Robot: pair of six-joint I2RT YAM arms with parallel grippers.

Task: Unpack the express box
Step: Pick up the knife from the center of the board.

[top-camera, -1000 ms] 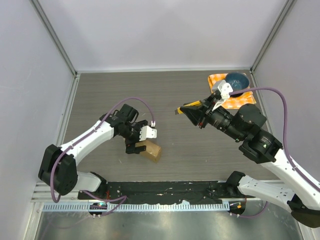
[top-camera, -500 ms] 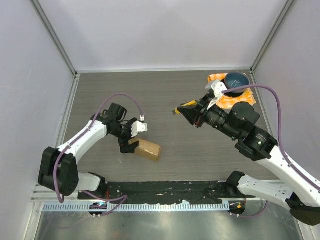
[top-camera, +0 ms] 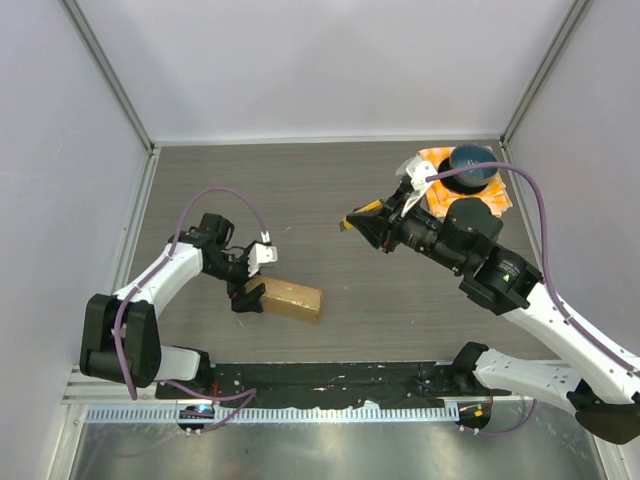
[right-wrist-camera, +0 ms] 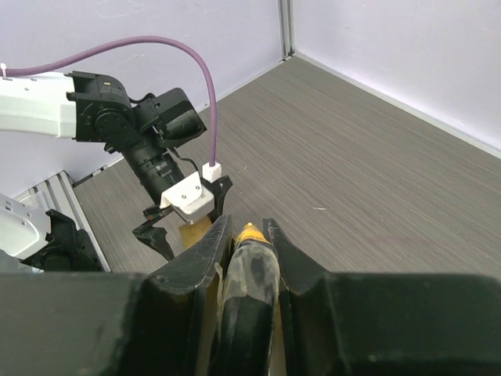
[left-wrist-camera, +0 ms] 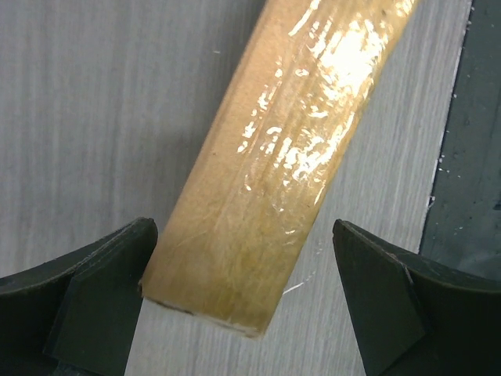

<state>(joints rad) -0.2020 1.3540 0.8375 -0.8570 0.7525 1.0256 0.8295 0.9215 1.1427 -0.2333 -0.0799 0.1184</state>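
Currently the express box (top-camera: 292,298), flat on the table (top-camera: 330,190) near left, is being straddled by the wide-open left gripper (top-camera: 247,285), likely for bracing, while a yellow-tipped tool (right-wrist-camera: 249,262) is being clamped by the right gripper (top-camera: 372,222), presumably for slitting tape (left-wrist-camera: 313,117)

Brown express box (top-camera: 292,299), orange checked cloth (top-camera: 432,156), blue bowl (top-camera: 478,157).

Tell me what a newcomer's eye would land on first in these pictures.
The brown express box lies near the table's front edge, its end between the open left gripper's fingers. Mid-table, the right gripper grips a yellow-tipped tool; a blue bowl sits on orange cloth far right.
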